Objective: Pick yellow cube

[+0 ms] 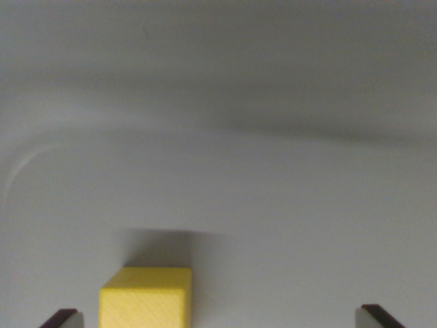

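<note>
Yellow cube (145,298) sits between the 2 spread fingertips (61,318); nearer the wrist view's left one; untouched.

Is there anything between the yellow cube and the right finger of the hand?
No. In the wrist view only bare grey surface lies between the yellow cube and the right finger; the cube sits near the left finger.

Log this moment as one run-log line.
gripper open | yellow cube between fingertips, nearer wrist view's left | not grasped | surface grey
</note>
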`<state>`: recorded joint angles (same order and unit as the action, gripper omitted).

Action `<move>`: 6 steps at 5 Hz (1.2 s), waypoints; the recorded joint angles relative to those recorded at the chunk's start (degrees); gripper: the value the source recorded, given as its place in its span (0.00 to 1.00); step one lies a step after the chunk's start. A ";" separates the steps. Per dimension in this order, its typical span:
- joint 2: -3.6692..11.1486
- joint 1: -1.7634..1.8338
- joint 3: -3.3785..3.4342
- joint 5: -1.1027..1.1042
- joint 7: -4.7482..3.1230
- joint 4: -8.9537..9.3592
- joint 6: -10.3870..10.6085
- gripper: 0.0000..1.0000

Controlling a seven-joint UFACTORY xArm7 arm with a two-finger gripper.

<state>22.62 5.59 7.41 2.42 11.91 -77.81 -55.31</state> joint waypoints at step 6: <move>5.06 1.34 1.33 0.34 1.84 2.96 6.43 0.00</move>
<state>27.67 6.93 8.74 2.75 13.76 -74.84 -48.88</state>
